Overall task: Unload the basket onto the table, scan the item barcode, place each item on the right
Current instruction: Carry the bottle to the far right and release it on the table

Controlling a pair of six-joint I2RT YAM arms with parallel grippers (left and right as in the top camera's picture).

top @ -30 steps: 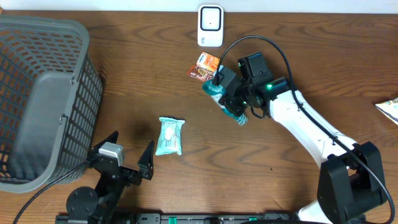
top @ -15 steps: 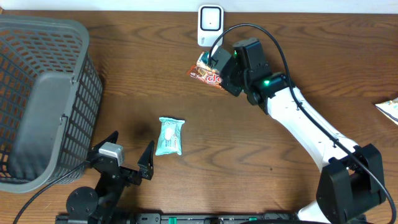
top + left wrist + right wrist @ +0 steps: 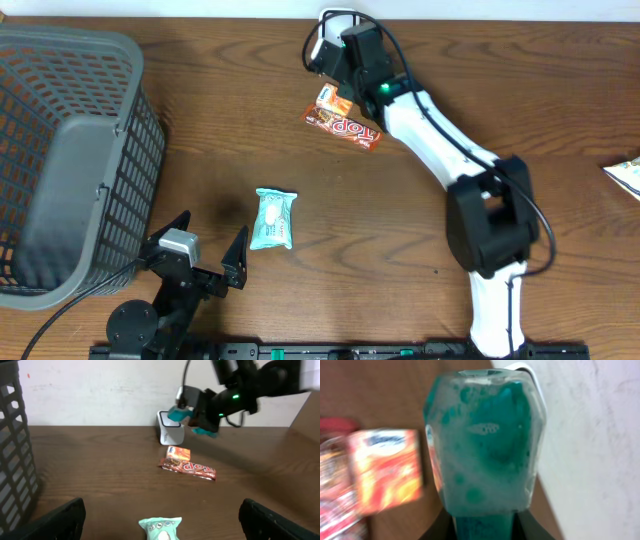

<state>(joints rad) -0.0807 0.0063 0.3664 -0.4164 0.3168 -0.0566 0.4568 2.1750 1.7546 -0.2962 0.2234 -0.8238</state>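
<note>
Teal bottle (image 3: 482,440) is clamped between the right gripper (image 3: 198,419) jaws, held close against the white scanner (image 3: 167,436). Left gripper (image 3: 208,240) jaws stand wide apart, empty.

White right arm (image 3: 432,122), black joints (image 3: 487,215), black end effector (image 3: 328,52)

Dark wooden table (image 3: 200,150), white wall (image 3: 100,390)

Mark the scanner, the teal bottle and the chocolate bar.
scanner (image 3: 168,435), left wrist view, lower body.
teal bottle (image 3: 485,445), right wrist view, middle of body.
chocolate bar (image 3: 345,127), overhead view, wrapper's middle.
</note>
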